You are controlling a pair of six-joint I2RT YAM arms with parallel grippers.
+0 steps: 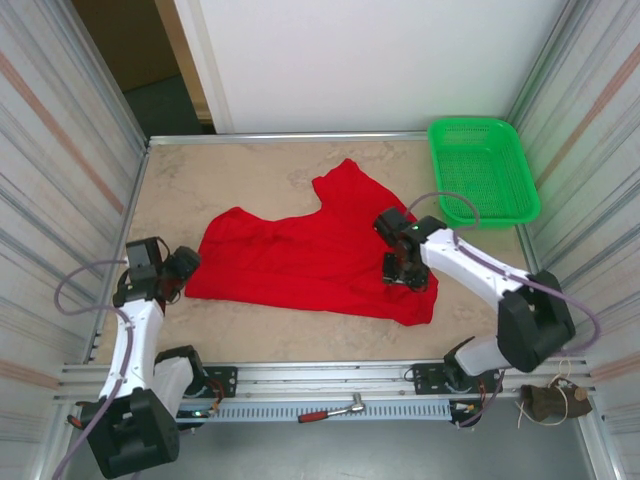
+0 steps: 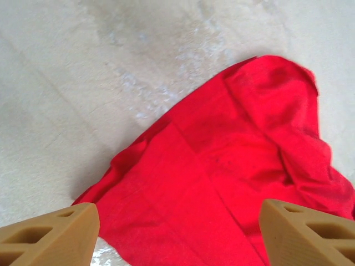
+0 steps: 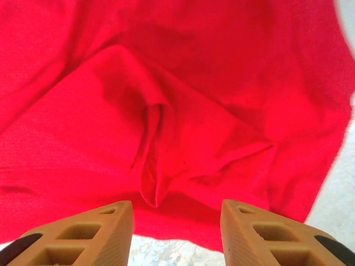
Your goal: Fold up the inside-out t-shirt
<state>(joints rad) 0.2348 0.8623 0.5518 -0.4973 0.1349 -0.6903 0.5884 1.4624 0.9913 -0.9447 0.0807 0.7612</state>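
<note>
Beige table (image 1: pixel 250 170), red t-shirt (image 1: pixel 300 255) beneath right end effector (image 1: pixel 403 270), jaws seemingly parted.

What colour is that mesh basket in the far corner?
The basket is bright green, clearest from the top camera.

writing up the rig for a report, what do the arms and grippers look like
The left arm and right arm have white links, black joints and black bases. A greyish cable loops loose off each. The left gripper and right gripper have black bodies. Seen up close, their fingers are tan wedges with hollow cut-outs.
</note>
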